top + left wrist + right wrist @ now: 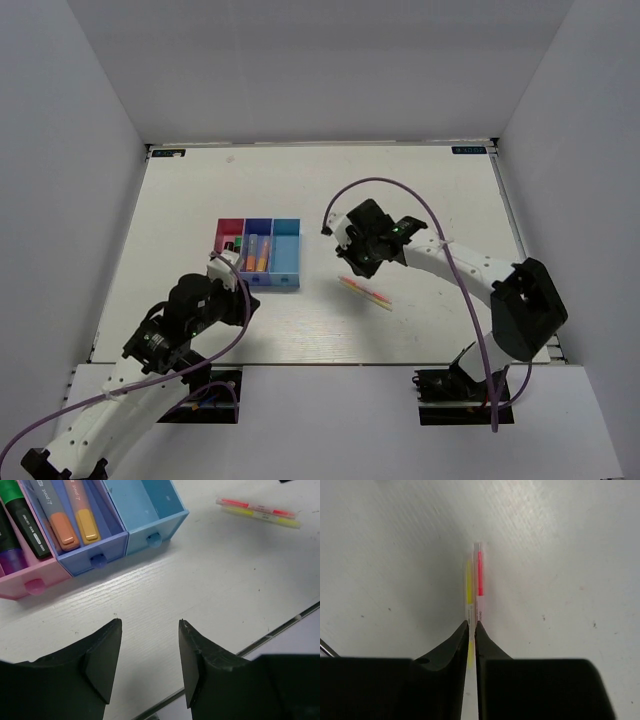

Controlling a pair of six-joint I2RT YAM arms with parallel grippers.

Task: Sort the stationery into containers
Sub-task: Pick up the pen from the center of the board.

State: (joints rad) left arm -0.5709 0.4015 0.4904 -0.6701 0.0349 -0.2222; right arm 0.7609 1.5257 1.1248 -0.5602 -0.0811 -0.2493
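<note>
At table centre, yellow-pink pens [365, 290] lie flat, at 4 o'clock of the bins [286, 278]. Right gripper [471, 623] above them, fingers nearly together, empty. Left gripper [150, 622] fingers apart, empty, at bins' 7 o'clock.

Two pens [365, 292] lie right of the bins [272, 282] — markers [82, 515] inside.

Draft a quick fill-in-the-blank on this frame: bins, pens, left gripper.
1. The middle bin holds two ___ highlighters.
2. The light blue bin is ___.
3. In the overhead view, the yellow and pink pens lie to the ___ of the bins.
4. The left gripper is ___, with nothing between its fingers.

Missing words: orange; empty; right; open.
</note>
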